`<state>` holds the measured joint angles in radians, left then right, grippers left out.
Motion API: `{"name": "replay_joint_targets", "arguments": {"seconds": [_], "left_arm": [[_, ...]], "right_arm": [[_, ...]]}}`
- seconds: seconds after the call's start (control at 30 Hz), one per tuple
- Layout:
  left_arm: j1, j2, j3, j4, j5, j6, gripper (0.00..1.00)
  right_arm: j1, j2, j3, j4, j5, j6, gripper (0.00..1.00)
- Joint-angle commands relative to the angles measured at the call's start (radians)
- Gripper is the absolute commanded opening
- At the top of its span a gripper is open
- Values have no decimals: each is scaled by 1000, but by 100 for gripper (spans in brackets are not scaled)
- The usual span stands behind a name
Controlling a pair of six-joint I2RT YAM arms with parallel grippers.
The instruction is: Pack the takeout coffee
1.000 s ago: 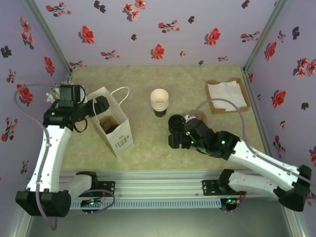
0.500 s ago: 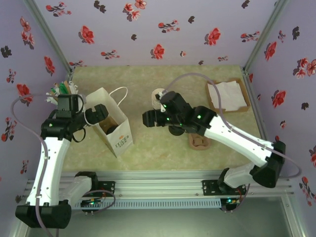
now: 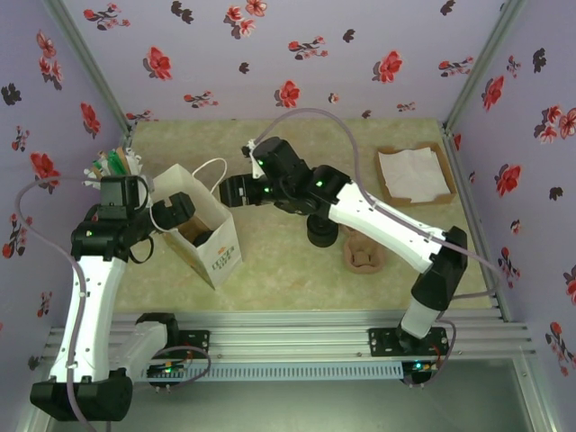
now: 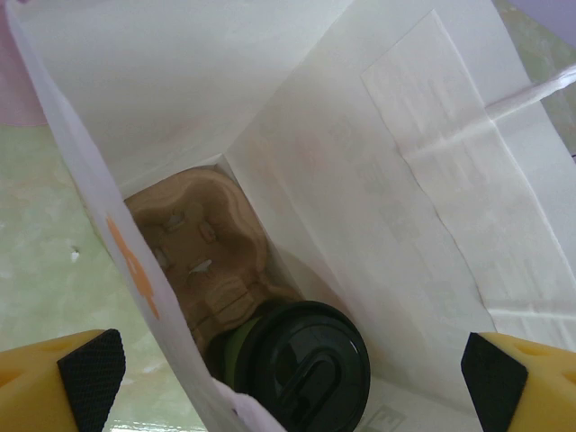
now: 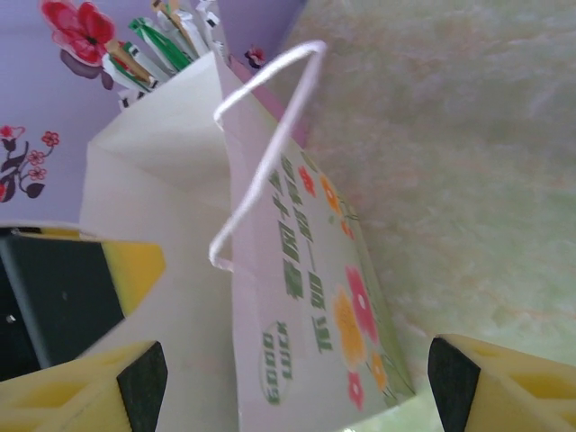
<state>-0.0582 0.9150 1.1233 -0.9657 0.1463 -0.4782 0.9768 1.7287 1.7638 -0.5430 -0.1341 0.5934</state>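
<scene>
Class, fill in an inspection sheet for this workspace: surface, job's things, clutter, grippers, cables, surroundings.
Surface: green mottled table, no spills seen.
Job's things: takeout coffee, lidded, inside the white paper bag in a cardboard carrier.
Clutter: stack of black lids, napkin tray, brown cardboard piece, sachet holder.
Grippers: left gripper open at the bag's mouth; right gripper open near the bag's handle.
Cables: grey cables looped over each arm.
Surroundings: lilac floral walls.

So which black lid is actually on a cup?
The one inside the white paper bag, capping the takeout coffee; the other black lids stand stacked bare on the table.
</scene>
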Motion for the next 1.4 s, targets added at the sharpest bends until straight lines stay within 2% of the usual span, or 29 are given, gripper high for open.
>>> {"name": "replay_joint_targets", "arguments": {"seconds": [0.0, 0.13, 0.43, 0.53, 0.6, 0.77, 1.03, 1.37], "left_arm": [[14, -13, -13, -11, 26, 33, 99], [20, -14, -20, -11, 38, 38, 99], [31, -18, -43, 7, 77, 38, 99], [32, -20, -45, 8, 88, 40, 99], [34, -18, -45, 8, 94, 41, 99], [35, -18, -40, 7, 108, 44, 99], [35, -5, -44, 23, 157, 45, 99], [34, 19, -99, 173, 328, -36, 99]], "right_arm": [[-1, 50, 70, 35, -39, -9, 78], [2, 111, 131, 35, -47, -2, 73], [13, 214, 250, 10, -34, 7, 45], [15, 233, 282, -9, -18, 10, 34], [15, 240, 295, -18, -12, 13, 22], [16, 233, 306, -62, 26, 18, 0], [16, 169, 265, -137, 88, 25, 0], [7, 28, 114, -149, 149, 41, 0]]}}
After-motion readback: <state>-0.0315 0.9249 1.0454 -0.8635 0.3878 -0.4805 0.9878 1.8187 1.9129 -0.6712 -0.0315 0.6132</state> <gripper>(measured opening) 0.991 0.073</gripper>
